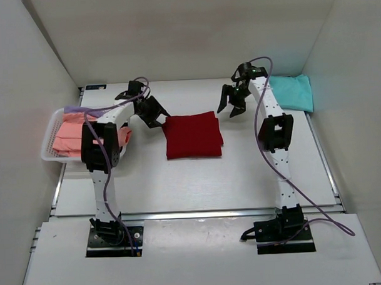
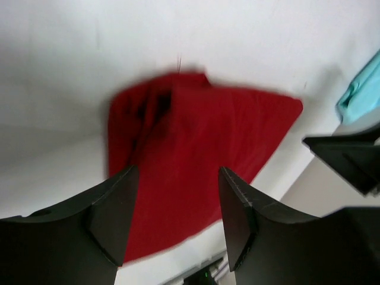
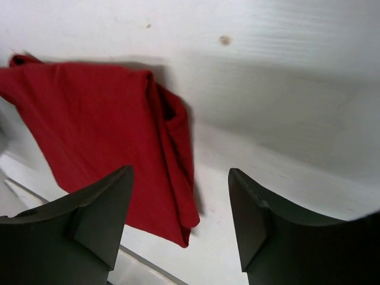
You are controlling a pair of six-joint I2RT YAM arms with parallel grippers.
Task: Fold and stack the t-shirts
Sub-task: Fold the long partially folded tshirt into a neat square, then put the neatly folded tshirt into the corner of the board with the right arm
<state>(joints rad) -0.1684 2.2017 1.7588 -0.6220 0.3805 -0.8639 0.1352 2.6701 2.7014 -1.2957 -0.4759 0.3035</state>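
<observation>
Left gripper released, jaws spread and empty, just beside the left edge of the dark red t-shirt. Right gripper likewise spread and empty, just off its far right corner. Nothing between the fingers in either wrist view.

Across the table, from big to small:
- White basket at the left edge, holding the unfolded salmon pink t-shirt, with the lavender t-shirt showing at its far rim.
- Teal t-shirt folded in the far right corner.
- Dark red one folded square in the middle, well apart from both.

By the look of it, fold finished and letting go in hand. To do it well:
- Lift both grippers straight up before swinging away, to avoid dragging a layer open.
- Check the edge nearest the right gripper: bunched and loose in the right wrist view, not lying flat.
- Smooth or re-tuck that edge before any carry towards the teal shirt.
- Pinch through all layers at once, at two corners, low to the table.
</observation>
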